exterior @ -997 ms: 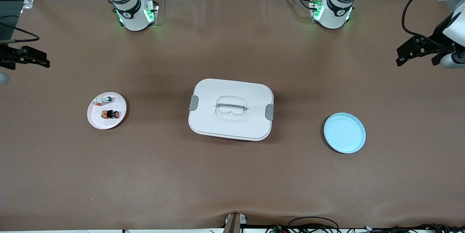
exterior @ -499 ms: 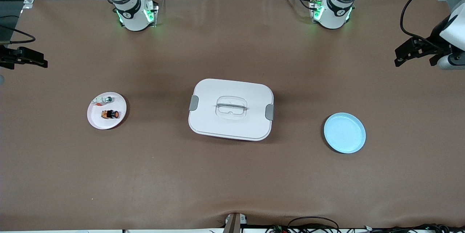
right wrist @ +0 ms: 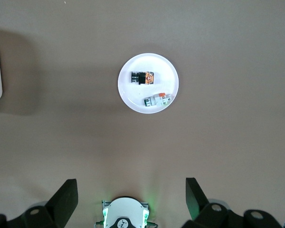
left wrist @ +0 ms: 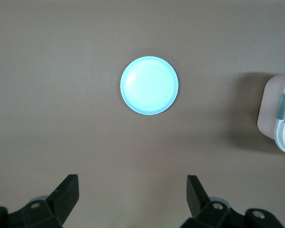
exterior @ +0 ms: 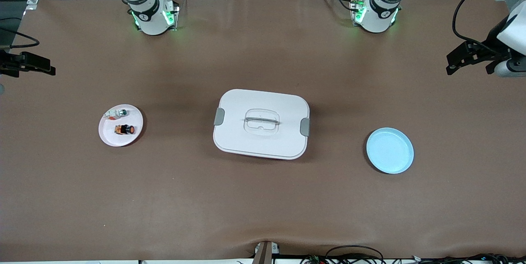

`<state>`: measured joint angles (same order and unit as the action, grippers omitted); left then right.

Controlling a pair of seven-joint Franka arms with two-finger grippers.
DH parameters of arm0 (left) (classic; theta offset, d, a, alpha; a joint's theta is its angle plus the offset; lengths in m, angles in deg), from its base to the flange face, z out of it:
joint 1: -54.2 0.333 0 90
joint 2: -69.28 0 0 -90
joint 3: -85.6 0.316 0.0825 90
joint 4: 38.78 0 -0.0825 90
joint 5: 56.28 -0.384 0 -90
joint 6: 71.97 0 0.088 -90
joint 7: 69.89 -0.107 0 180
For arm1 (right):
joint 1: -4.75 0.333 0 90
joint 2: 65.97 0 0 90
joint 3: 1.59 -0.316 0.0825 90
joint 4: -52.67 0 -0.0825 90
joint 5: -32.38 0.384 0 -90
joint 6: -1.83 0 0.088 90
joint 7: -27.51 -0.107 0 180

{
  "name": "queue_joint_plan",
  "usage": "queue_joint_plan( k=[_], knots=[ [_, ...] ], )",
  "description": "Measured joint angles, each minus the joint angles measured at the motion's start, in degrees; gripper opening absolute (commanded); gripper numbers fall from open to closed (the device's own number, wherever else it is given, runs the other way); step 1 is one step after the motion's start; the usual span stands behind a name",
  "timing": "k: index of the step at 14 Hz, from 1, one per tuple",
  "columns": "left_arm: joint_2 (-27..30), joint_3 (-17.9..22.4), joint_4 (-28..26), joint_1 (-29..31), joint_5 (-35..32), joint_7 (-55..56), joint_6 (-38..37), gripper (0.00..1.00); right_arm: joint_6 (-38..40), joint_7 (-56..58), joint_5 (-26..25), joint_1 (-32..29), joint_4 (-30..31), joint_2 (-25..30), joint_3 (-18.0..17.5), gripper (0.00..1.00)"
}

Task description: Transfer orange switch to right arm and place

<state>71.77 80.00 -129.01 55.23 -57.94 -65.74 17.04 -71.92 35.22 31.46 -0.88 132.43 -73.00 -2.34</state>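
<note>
Nearest the front camera sits the light blue plate point(exterior: 390, 150), toward my left arm's end of the table, with nothing on it. A little farther from the camera, mid-table, is the white lidded box point(exterior: 261, 123), its grey latches at either end and a handle recessed in the lid.

About level with that box, toward my right arm's end, lies the white plate point(exterior: 121, 125). On it is the orange switch point(exterior: 125, 129), on its side, its black body and orange cap showing clearly in my right wrist view point(right wrist: 142, 78). Just beside it on the same plate, slightly farther from the camera, lies the small white-and-silver part point(exterior: 116, 112) with a greenish tip; the two look apart, not touching.

My right gripper point(exterior: 29, 63) hangs in the air over the bare table edge at my right arm's end, well apart from the switch and off to the side of the white plate. Its fingers point(right wrist: 66, 197) stand wide apart and hold nothing.

My left gripper point(exterior: 468, 56) hangs over the table edge at my left arm's end, well apart from the blue plate point(left wrist: 149, 85) its wrist camera looks down on. Its fingers point(left wrist: 67, 194) are likewise spread wide, with nothing between them.
</note>
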Motion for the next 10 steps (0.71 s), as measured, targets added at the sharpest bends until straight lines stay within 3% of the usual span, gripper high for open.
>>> queue_joint_plan(
  k=[5, 10],
  knots=[
    [0.37, 0.0, -0.34, 0.0, 0.0, -0.03, 0.13, 1.0, -6.55, -0.01, 0.82, 0.0, 9.58, 7.04, 0.0, 1.0],
    [0.44, -0.01, -0.36, 0.0, 0.0, -0.04, 0.17, 1.0, -7.9, -0.41, 4.46, -1.66, 11.64, 9.73, 0.21, 1.0]
  ],
)
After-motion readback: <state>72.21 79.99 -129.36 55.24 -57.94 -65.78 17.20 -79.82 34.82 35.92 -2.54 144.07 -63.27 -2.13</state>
